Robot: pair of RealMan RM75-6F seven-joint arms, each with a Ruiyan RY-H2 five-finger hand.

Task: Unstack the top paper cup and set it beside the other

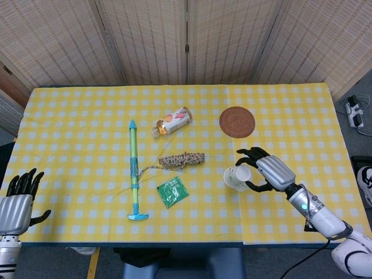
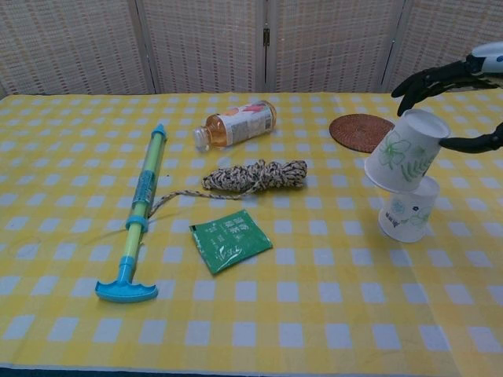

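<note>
My right hand grips the top paper cup, a white cup with green leaf print. The cup hangs tilted, base uppermost, in the air, and in the head view this lifted cup sits just left of the fingers. The other cup stands upside down on the yellow checked cloth, just below and right of the lifted one; the two look separated. In the chest view the dark fingers and a bit of the silver back of that hand show at the right edge. My left hand rests open at the table's near left corner, holding nothing.
A blue-green pump toy lies lengthwise at centre left. A bottle lies on its side. A rope bundle and a green packet lie mid-table. A round woven coaster lies behind the cups.
</note>
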